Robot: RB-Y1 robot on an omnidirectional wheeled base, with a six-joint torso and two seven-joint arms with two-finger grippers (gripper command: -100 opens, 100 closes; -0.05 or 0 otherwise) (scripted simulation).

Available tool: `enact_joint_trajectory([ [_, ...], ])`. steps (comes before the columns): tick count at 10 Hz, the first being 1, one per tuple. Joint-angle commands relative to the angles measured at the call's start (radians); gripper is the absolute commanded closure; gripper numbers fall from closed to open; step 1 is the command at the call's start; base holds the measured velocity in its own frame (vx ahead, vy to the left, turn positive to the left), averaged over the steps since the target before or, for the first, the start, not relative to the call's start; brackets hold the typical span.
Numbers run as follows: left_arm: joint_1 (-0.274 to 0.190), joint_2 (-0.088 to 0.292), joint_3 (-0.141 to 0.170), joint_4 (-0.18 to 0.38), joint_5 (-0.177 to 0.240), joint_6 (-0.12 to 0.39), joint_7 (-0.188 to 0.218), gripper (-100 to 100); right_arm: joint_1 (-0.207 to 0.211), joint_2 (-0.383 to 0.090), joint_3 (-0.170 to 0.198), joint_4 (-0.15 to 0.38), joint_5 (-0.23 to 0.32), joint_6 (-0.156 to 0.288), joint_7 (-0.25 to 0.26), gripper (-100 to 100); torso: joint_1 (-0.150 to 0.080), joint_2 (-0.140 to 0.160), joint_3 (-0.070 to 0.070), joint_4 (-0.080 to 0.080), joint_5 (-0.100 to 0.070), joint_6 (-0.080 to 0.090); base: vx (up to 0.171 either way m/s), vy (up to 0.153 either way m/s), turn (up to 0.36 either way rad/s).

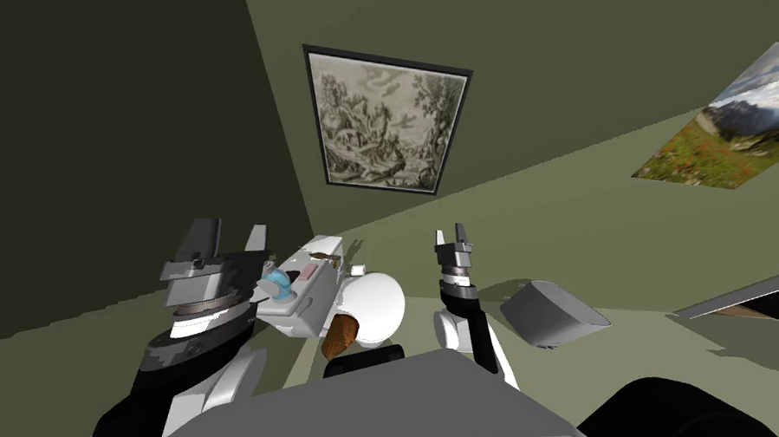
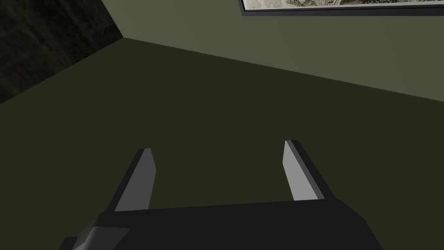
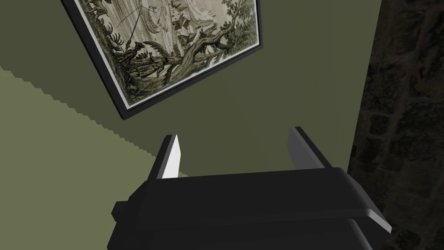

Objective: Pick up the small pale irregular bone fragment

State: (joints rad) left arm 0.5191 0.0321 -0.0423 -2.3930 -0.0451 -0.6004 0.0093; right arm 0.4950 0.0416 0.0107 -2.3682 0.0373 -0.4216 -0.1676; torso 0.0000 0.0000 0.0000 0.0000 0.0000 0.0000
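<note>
Beside the white boxy cistern's [image 1: 309,310] edge, at your twelve o'clock, small pale irregular fragment [image 1: 358,270], your left gripper [image 1: 230,235] at its nine o'clock, right gripper [image 1: 452,236] at three, both raised, jaws wide, holding nothing, open room between them.

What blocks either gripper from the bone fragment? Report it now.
Nothing visible blocks the right gripper: open space lies between it and the small pale piece, likely the fragment, beside the white tank. From the left gripper, a blue object on the tank lies between. Both stand open.
</note>
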Motion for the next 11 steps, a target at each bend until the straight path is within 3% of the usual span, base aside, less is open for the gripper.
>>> enact_joint_trajectory([
  [1, -0.017, 0.044, -0.004, 0.004, 0.006, 0.037, 0.010, -100, 0.000, 0.000, 0.000, 0.000, 0.000, 0.000, 0.000, 0, 0.000, 0.000, 0.000, 0.000, 0.000, 0.000, -0.010, 0.011, 0.005],
  [3, -0.028, 0.061, -0.007, 0.006, 0.010, 0.062, 0.017, -100, 0.000, 0.000, 0.000, 0.000, 0.000, 0.000, 0.000, 0, 0.002, 0.001, 0.000, 0.000, 0.000, 0.000, -0.014, 0.020, 0.003],
  [6, -0.074, 0.105, -0.021, 0.017, 0.031, 0.150, 0.047, -100, 0.000, 0.000, 0.000, 0.000, 0.000, 0.000, 0.000, 0, 0.002, 0.002, 0.001, 0.000, 0.000, 0.000, -0.028, 0.024, 0.014],
  [9, -0.092, 0.118, -0.027, 0.022, 0.040, 0.203, 0.061, -100, 0.000, 0.000, 0.000, 0.000, 0.000, 0.000, 0.000, 0, 0.002, 0.002, 0.001, 0.000, 0.000, 0.000, -0.031, 0.024, 0.011],
  [11, -0.132, 0.139, -0.042, 0.032, 0.061, 0.271, 0.091, -100, 0.000, 0.000, 0.000, 0.000, 0.000, 0.000, 0.000, 0, 0.002, 0.002, 0.001, 0.000, 0.000, 0.000, -0.041, 0.030, 0.030],
])
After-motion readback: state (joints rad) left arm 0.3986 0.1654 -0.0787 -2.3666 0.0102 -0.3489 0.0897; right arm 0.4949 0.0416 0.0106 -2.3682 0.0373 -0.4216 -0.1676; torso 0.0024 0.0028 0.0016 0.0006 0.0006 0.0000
